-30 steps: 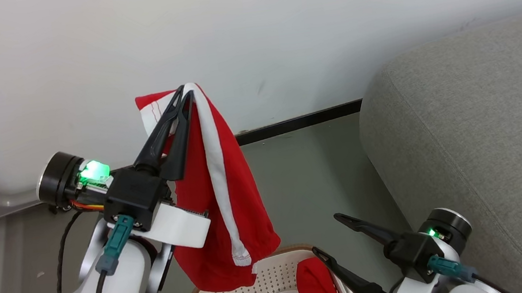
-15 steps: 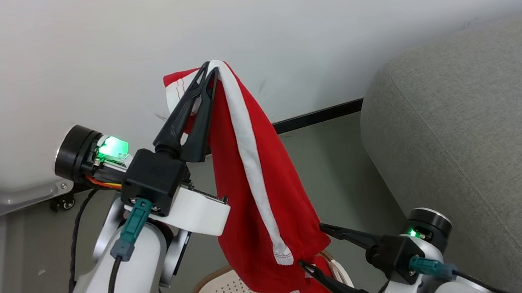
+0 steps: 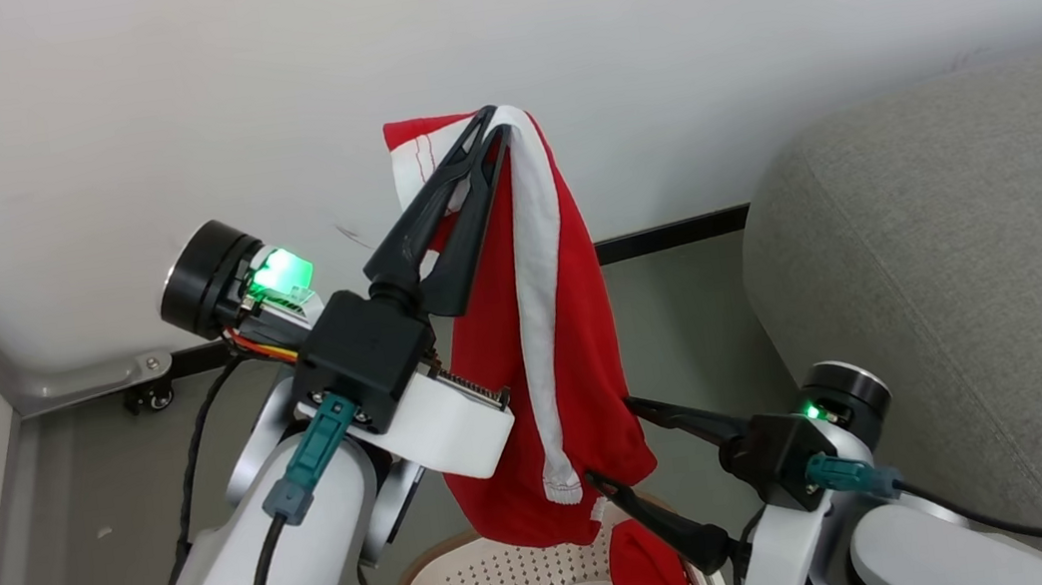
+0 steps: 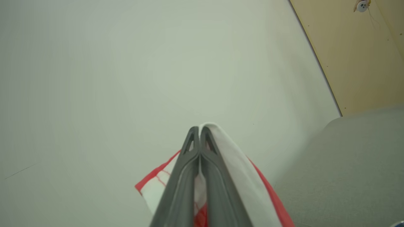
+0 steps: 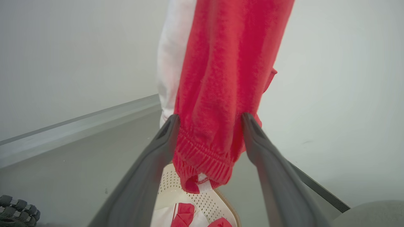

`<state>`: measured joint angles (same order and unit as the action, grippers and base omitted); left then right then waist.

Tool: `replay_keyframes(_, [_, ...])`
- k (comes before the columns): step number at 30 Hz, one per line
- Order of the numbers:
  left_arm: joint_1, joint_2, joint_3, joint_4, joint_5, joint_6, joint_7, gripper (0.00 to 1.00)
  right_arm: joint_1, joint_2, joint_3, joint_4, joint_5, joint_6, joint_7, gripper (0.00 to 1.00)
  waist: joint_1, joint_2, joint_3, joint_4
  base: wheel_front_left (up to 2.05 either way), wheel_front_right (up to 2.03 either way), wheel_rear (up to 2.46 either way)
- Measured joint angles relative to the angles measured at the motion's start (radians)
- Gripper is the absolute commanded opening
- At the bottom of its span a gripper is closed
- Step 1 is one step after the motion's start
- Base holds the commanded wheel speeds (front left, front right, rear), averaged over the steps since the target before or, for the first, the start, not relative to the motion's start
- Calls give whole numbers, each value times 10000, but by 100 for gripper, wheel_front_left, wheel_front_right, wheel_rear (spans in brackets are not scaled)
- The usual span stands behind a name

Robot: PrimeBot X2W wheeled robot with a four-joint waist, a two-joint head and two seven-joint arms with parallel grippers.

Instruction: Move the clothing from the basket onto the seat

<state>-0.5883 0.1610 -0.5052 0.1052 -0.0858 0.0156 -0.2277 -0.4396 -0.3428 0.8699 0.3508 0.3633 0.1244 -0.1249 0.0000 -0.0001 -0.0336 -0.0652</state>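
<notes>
1. The left gripper (image 3: 491,127) was seen clenched on the top of a red garment (image 3: 499,356), held high before the wall (image 3: 153,99).
2. The garment was hung above the basket (image 3: 459,583).
3. The right gripper (image 3: 611,440) was spread, fingers either side of the garment's lower cuff, not clamped.
4. More red clothing (image 3: 654,577) was seen in the basket.
5. The seat (image 3: 959,255) was located right of the basket.
</notes>
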Motion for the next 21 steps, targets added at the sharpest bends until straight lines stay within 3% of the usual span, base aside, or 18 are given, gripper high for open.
replay_keyframes(13, [-101,-311,-240,240,-182,-163,174,0,-852,485,771,725,433,0,-167,100,0,0,-21,288,0,0,0])
replay_keyframes(14, [-101,-343,-263,263,-207,-169,176,0,-916,531,830,779,447,0,-234,93,0,0,-17,308,0,0,0])
replay_keyframes(15, [-101,-364,-278,286,-255,-169,178,0,-978,579,859,828,500,2,-263,71,0,0,-13,326,0,0,0])
replay_keyframes(17, [-101,-424,-286,336,-293,-169,249,0,-1084,627,917,982,587,2,-355,50,0,0,-2,363,0,0,0])
replay_keyframes(21, [-100,-449,-288,441,-353,-169,253,0,-1326,675,949,1287,619,2,-568,35,0,0,28,412,0,0,0])
